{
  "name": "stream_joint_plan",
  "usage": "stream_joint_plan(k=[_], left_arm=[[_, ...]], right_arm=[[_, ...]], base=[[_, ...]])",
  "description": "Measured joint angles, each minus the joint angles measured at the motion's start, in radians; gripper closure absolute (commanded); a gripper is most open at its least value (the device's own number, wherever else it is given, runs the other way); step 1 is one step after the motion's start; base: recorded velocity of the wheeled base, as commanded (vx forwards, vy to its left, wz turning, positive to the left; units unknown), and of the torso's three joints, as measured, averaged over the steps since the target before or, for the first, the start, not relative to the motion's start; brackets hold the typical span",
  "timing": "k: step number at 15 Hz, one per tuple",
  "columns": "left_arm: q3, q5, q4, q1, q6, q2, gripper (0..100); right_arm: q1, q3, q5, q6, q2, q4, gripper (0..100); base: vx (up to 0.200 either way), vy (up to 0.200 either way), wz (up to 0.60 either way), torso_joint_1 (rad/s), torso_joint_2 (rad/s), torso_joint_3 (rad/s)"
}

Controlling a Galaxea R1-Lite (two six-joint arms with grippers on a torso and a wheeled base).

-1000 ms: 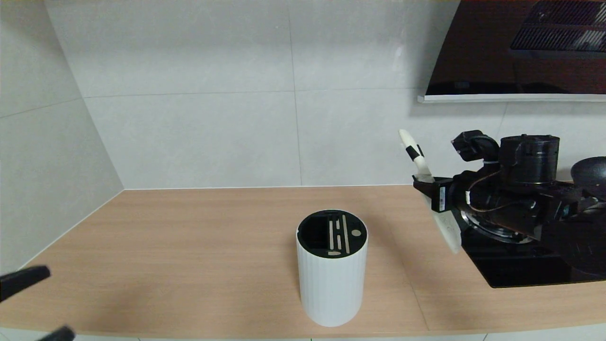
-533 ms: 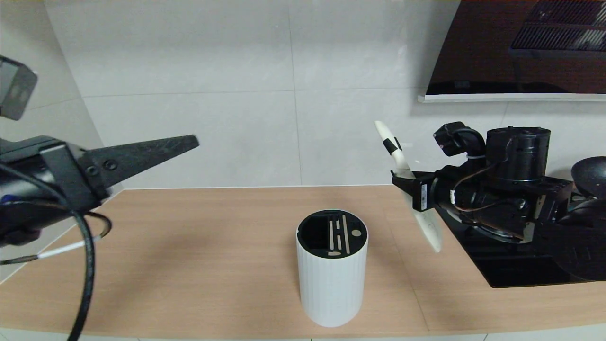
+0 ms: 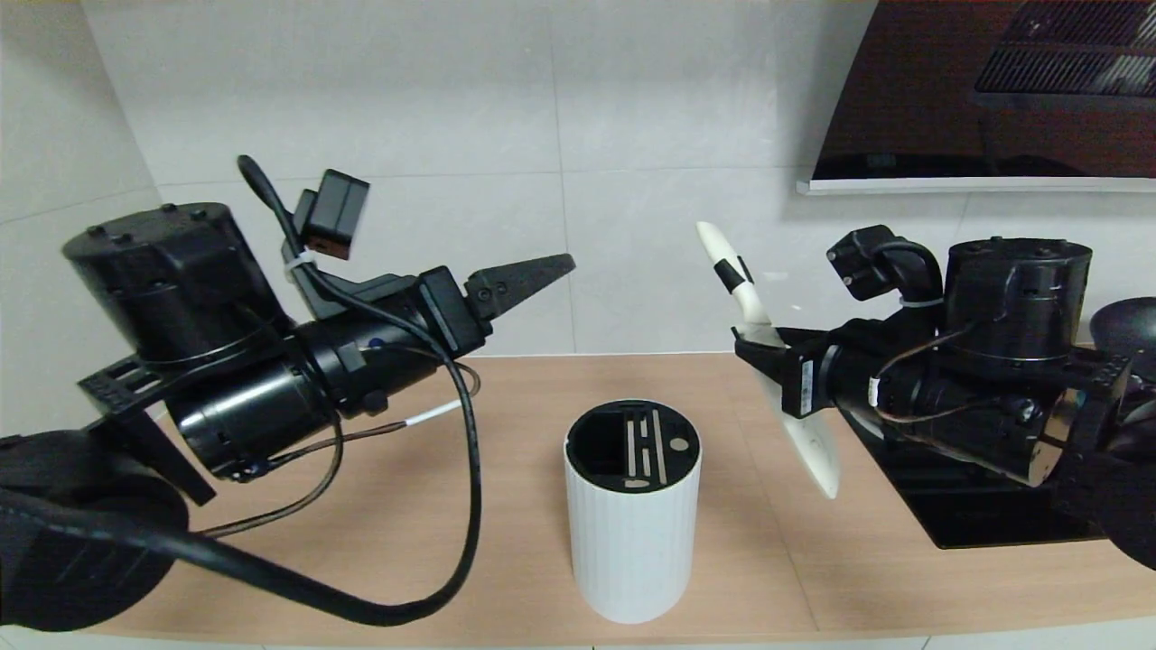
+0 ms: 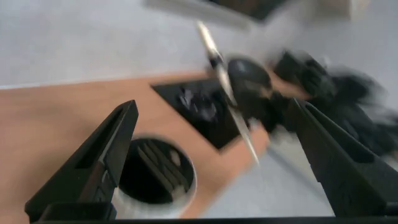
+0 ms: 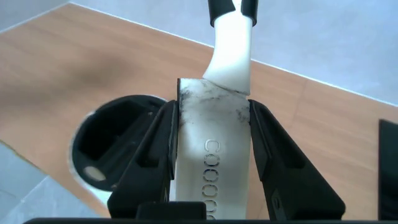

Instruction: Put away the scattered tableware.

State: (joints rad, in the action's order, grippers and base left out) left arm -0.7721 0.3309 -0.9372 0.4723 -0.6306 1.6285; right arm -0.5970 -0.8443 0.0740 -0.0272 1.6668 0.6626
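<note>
**Left arm up, knife brought closer to the holder**

In the last 1 s my left arm has swung up from the lower left corner. My left gripper point(image 3: 528, 275) now hangs high over the wooden countertop point(image 3: 768, 578), left of centre, pointing toward the right arm. My right gripper point(image 3: 768, 357) has slid left with its load and stands nearer the holder than before.

My right jaws are clamped tight on a white knife point(image 3: 813, 438), gripping it where the handle meets the blade. The handle, which has a black band, tilts up and away toward the tiled wall. The pointed blade hangs down in the air, off the countertop. It is just to the right of the white ribbed utensil holder point(image 3: 632, 533) and does not touch it.

My left jaws are spread wide, the 2 fingers well apart with nothing between them.

The holder stands upright near the front edge of the countertop. Its black top has 1 large opening and several narrow slots.

A black cooktop point(image 3: 975, 524) is set into the countertop on the right, under my right arm. A dark range hood point(image 3: 993, 90) hangs on the wall above it.
</note>
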Motion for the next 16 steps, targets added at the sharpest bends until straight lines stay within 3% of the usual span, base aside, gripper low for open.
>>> stream_joint_plan(k=[4, 8, 12, 16], left_arm=[[-0.023, 0.029, -0.003, 0.057, -0.120, 0.059, 0], [-0.030, 0.028, -0.039, 0.089, -0.175, 0.100, 0], [-0.028, 0.021, -0.082, 0.099, -0.176, 0.135, 0], [-0.014, 0.003, -0.133, 0.111, -0.154, 0.163, 0]], right_arm=[[-0.071, 0.009, 0.009, -0.023, 0.001, 0.000, 100], [-0.136, 0.025, 0.015, -0.035, 0.010, 0.001, 100], [-0.182, 0.034, 0.017, -0.052, 0.009, 0.001, 100], [-0.226, 0.036, 0.014, -0.101, 0.004, 0.000, 100]], base=[[0.000, 0.000, 0.00, 0.000, 0.00, 0.000], [0.000, 0.000, 0.00, 0.000, 0.00, 0.000], [0.000, 0.000, 0.00, 0.000, 0.00, 0.000], [0.000, 0.000, 0.00, 0.000, 0.00, 0.000]])
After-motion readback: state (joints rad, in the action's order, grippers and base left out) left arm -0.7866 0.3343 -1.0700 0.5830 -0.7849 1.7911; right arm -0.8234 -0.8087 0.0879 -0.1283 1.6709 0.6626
